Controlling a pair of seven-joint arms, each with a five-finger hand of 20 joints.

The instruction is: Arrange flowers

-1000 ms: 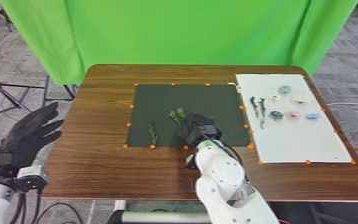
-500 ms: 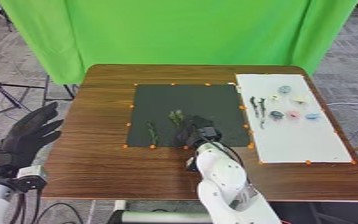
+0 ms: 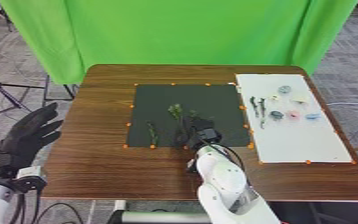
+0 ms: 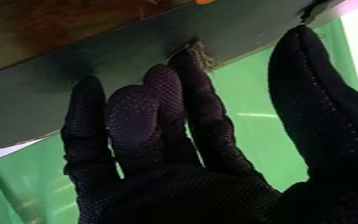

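Flowers (image 3: 294, 115) dot the white sheet (image 3: 302, 144), green curtain (image 3: 184, 35) beyond.

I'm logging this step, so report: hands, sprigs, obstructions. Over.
Right hand partly open over dark mat. Left hand open beside table's left edge. Leafy green sprig on mat, just ahead of right hand; thinner sprig to its left. No obstruction seen.

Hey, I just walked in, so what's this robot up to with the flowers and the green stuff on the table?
The robot's right hand is partly open, its fingers curled, over the dark mat beside a leafy sprig. Another sprig lies on the mat nearby. Small flowers and dark twigs are on the white sheet to the right. The left hand is off the table's left side. It looks like an arrangement in progress.
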